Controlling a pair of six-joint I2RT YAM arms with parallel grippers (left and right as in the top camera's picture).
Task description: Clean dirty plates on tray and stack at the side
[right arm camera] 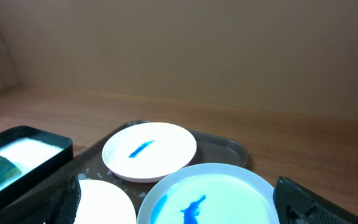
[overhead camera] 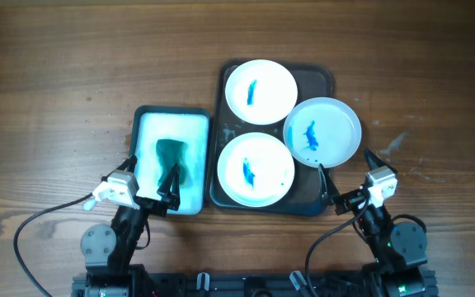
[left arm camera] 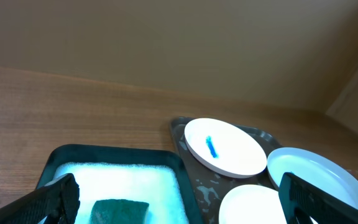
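Note:
Three white plates with blue smears sit on or at a dark tray [overhead camera: 318, 80]: a far plate [overhead camera: 261, 90], a near plate [overhead camera: 255, 168] and a right plate [overhead camera: 322, 130] overhanging the tray's right edge. A dark green sponge [overhead camera: 170, 161] lies in a black tub of white foam [overhead camera: 149, 124] left of the tray. My left gripper [overhead camera: 150, 183] is open at the tub's near end, beside the sponge [left arm camera: 120, 210]. My right gripper [overhead camera: 353, 177] is open just below the right plate [right arm camera: 211, 196], empty.
The tub [left arm camera: 114, 171] and tray [left arm camera: 197, 174] stand side by side on a wooden table. Bare wood lies to the right of the tray [overhead camera: 427, 124] and to the left of the tub [overhead camera: 48, 124]. Wet patches show on the tray floor.

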